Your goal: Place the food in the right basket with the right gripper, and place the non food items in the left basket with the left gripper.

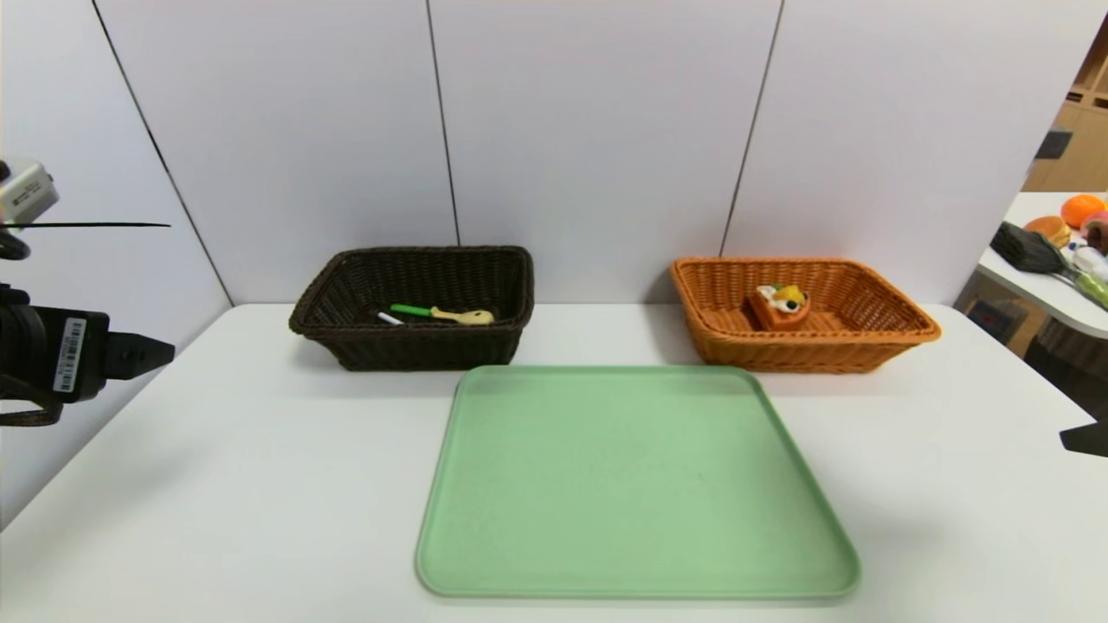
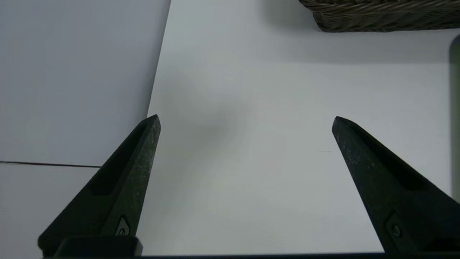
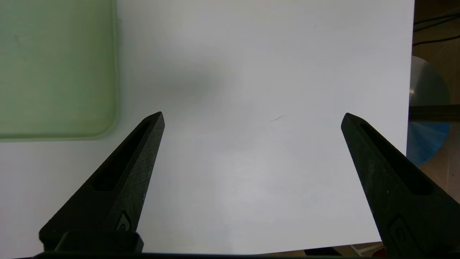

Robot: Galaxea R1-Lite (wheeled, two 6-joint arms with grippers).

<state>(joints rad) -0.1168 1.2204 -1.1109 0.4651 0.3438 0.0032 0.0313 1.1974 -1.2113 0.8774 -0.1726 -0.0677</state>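
Both end effectors, left [image 2: 246,116] and right [image 3: 254,112], hover at opposite sides over white surface [image 1: 277,484], fingers spread wide, gripping nothing. Green-handled spoon [image 1: 463,316] and white pen [image 1: 390,318] lie in dark basket [image 1: 424,353]; waffle wedge [image 1: 781,307] in orange basket [image 1: 796,353].

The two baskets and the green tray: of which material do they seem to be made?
The dark basket and the orange basket look like wicker, perhaps plastic strands: both show a tight weave and rope-like rims, the orange one with a slight sheen. The tray is probably smooth, matte plastic, as its even colour and rounded, moulded rim suggest.
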